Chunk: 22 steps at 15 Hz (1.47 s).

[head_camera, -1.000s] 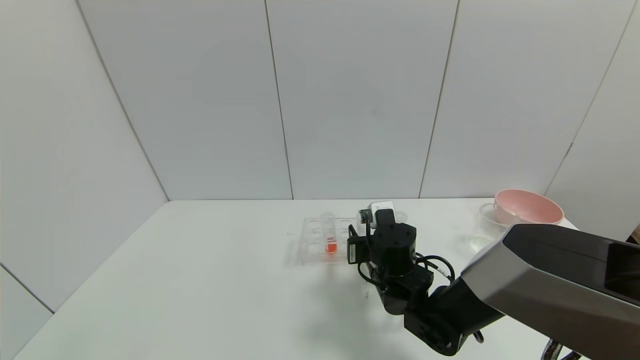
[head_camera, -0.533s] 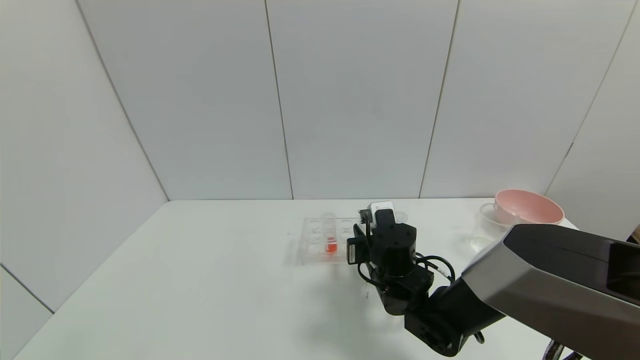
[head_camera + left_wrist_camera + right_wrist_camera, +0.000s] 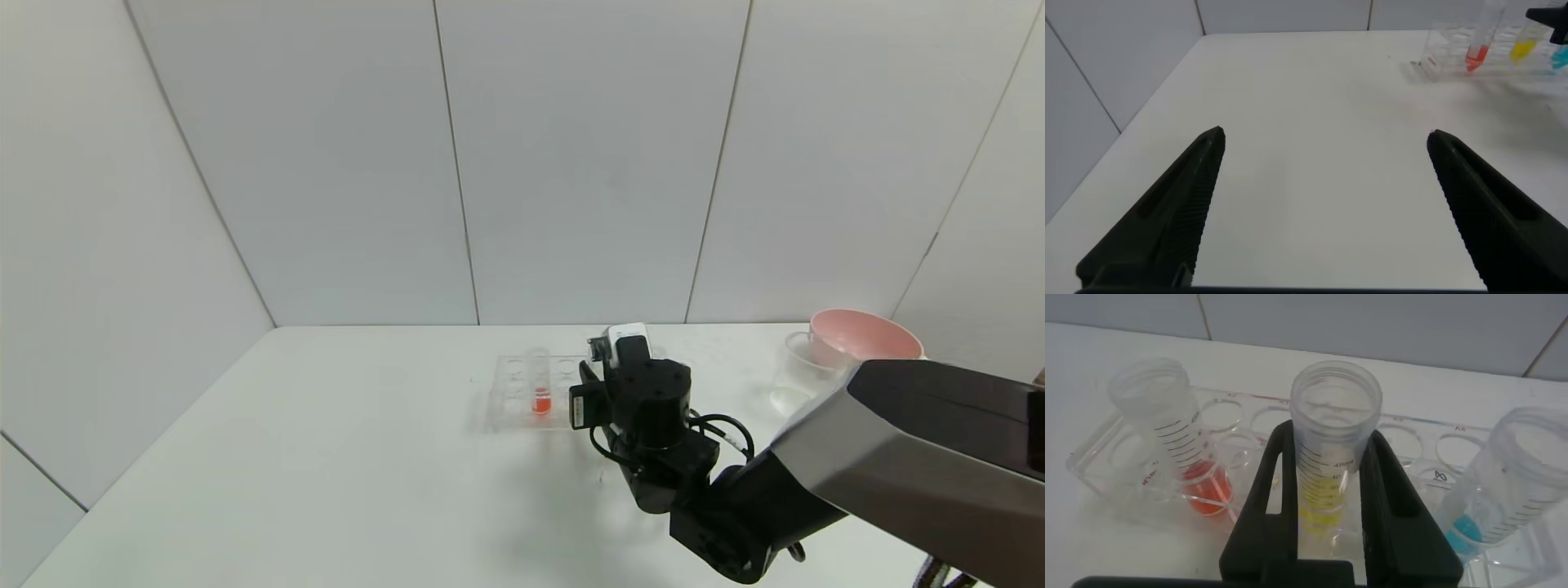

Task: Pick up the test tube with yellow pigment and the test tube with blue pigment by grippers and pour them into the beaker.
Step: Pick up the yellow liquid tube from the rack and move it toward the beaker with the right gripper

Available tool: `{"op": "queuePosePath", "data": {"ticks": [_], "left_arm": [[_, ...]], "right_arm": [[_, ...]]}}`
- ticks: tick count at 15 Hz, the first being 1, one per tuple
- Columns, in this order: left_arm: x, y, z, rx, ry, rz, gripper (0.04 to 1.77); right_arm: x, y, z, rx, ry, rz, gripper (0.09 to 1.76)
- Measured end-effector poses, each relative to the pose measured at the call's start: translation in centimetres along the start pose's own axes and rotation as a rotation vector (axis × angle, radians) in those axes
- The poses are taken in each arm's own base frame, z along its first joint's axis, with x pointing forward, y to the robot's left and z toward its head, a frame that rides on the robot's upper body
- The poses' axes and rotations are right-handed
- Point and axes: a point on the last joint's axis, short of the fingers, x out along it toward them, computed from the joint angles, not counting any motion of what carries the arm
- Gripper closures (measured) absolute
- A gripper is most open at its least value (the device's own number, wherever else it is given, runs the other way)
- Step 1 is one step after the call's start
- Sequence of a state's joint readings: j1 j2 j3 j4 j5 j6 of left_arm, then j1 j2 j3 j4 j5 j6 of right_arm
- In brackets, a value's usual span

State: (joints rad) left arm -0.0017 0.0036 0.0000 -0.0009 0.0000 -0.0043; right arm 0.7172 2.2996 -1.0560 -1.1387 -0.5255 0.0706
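Observation:
My right gripper (image 3: pixel 1333 434) is shut on the test tube with yellow pigment (image 3: pixel 1335 449), one black finger on each side below its rim. The tube stands in the clear rack (image 3: pixel 1094 456). The test tube with blue pigment (image 3: pixel 1511 490) stands in the rack on one side of it, and an orange-red tube (image 3: pixel 1176 441) on the other. In the head view the right wrist (image 3: pixel 645 392) hides the yellow and blue tubes. The beaker (image 3: pixel 796 371) stands at the table's right. My left gripper (image 3: pixel 1323 139) is open and empty above bare table, far from the rack (image 3: pixel 1437 61).
A pink bowl (image 3: pixel 865 336) stands behind the beaker at the far right corner. The right arm's grey link (image 3: pixel 914 457) fills the lower right of the head view. The orange-red tube (image 3: pixel 540 392) shows in the rack (image 3: pixel 510 392).
The right wrist has shifted slightly to the right at the rack. The rack, beaker and bowl have not moved.

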Motion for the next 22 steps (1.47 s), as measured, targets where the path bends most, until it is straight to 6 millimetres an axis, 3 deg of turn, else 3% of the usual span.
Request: {"op": "queuePosePath", "data": {"ticks": [7, 17, 22], "left_arm": [[0.0, 0.0, 0.0, 0.000, 0.000, 0.000, 0.05], [0.0, 0.0, 0.0, 0.000, 0.000, 0.000, 0.05], [0.0, 0.0, 0.0, 0.000, 0.000, 0.000, 0.05]], "right_arm": [[-2.6, -0.2, 6.1, -0.025, -0.091, 0.053, 1.35], [-3.5, 0.1, 7.4, -0.029, -0.118, 0.074, 1.35], [-5.8, -1.8, 8.0, -0.087, -0.067, 0.326, 1.35]]}}
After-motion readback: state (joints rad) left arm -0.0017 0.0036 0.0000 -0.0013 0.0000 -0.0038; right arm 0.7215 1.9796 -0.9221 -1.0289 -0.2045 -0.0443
